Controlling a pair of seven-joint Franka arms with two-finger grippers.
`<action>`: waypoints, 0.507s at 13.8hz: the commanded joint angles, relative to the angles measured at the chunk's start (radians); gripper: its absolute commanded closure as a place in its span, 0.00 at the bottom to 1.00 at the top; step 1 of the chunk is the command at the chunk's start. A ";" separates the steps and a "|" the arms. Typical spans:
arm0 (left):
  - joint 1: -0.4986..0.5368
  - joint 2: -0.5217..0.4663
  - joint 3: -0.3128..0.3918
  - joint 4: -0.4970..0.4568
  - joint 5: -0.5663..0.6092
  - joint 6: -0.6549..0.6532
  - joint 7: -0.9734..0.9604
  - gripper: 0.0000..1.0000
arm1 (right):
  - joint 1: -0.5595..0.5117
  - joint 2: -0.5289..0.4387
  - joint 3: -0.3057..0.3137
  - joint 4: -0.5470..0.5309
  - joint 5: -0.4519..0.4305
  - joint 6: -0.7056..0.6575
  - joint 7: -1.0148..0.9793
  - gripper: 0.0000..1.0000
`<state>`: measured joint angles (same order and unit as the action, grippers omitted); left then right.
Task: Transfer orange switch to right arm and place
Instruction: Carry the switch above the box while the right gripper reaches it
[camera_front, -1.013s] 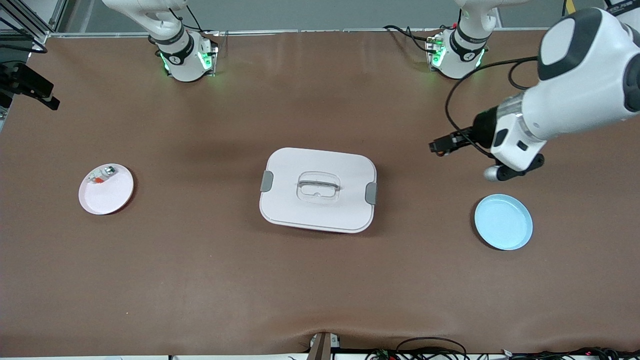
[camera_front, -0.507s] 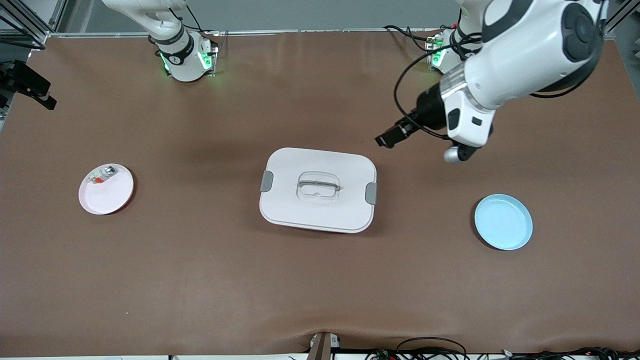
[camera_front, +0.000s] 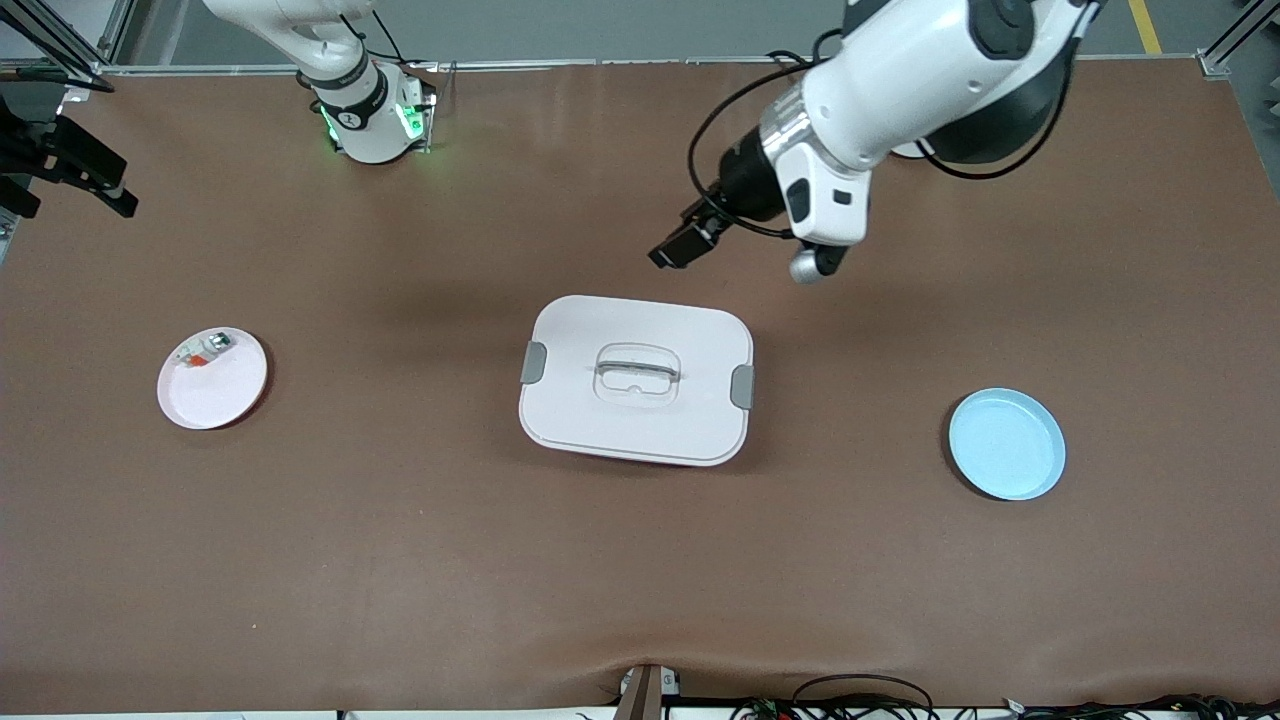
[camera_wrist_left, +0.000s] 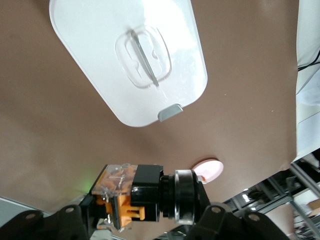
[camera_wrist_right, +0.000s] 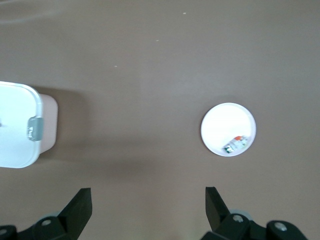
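Since a second ago the left arm has swung from beside the round light-blue plate (camera_front: 1007, 444) toward mid-table. Left gripper (camera_front: 672, 247) now hangs over bare brown tabletop (camera_front: 400, 560) just beside the white rectangular lidded box (camera_front: 636, 379), on its robot-base side. Fingers clamped on the small black-bodied orange switch (camera_wrist_left: 145, 195), held in the air. Right gripper (camera_wrist_right: 147, 207) up high over open table between box and small round pink plate (camera_front: 212, 378), fingers spread wide, holding nothing. Pink plate carries a whitish clear part (camera_front: 204, 349). Box, both plates unmoved. Open tabletop around the box.
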<state>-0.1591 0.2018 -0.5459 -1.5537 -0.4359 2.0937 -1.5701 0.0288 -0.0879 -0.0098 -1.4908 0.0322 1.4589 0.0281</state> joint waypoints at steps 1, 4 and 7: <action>-0.049 0.045 0.001 0.007 -0.003 0.109 -0.172 0.61 | 0.023 0.011 -0.004 0.006 0.034 0.006 -0.001 0.00; -0.112 0.085 0.001 0.007 0.075 0.193 -0.362 0.61 | 0.036 0.008 -0.006 -0.014 0.185 0.017 0.015 0.00; -0.164 0.119 0.001 0.012 0.180 0.301 -0.527 0.61 | 0.098 0.002 -0.002 -0.081 0.257 0.106 0.171 0.00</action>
<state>-0.2926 0.3033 -0.5459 -1.5560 -0.3086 2.3448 -2.0133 0.0829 -0.0723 -0.0077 -1.5248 0.2406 1.5151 0.1133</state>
